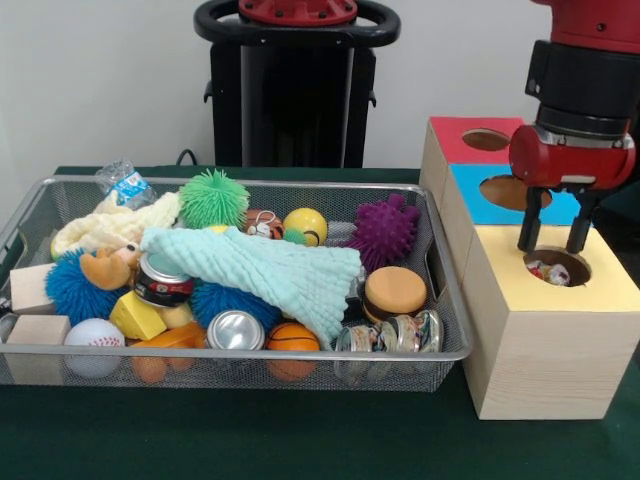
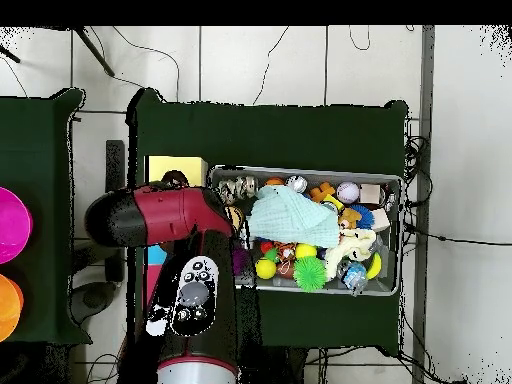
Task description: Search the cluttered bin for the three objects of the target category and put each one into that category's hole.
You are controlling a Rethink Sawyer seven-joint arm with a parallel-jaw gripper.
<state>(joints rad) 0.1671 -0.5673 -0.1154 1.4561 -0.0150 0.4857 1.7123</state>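
Observation:
My gripper (image 1: 552, 247) hangs open just above the round hole (image 1: 557, 268) in the yellow top of the wooden box (image 1: 540, 350), with nothing between its fingers. Something crumpled and metallic lies inside that hole. In the wire bin (image 1: 250, 355) a dark can (image 1: 160, 280) lies at the left under the cloth's edge. A silver can (image 1: 235, 330) sits at the front. Crushed cans (image 1: 390, 335) lie in the front right corner. In the overhead view the red arm (image 2: 165, 215) hides the gripper, beside the bin (image 2: 305, 170).
A mint cloth (image 1: 270, 265) covers the bin's middle. Around it lie spiky balls (image 1: 213, 198), a purple one (image 1: 383, 230), a baseball (image 1: 93, 340), wooden blocks (image 1: 35, 330) and a toy burger (image 1: 395, 292). The box also has a blue section (image 1: 505, 190) and a red one (image 1: 486, 139), each with a hole.

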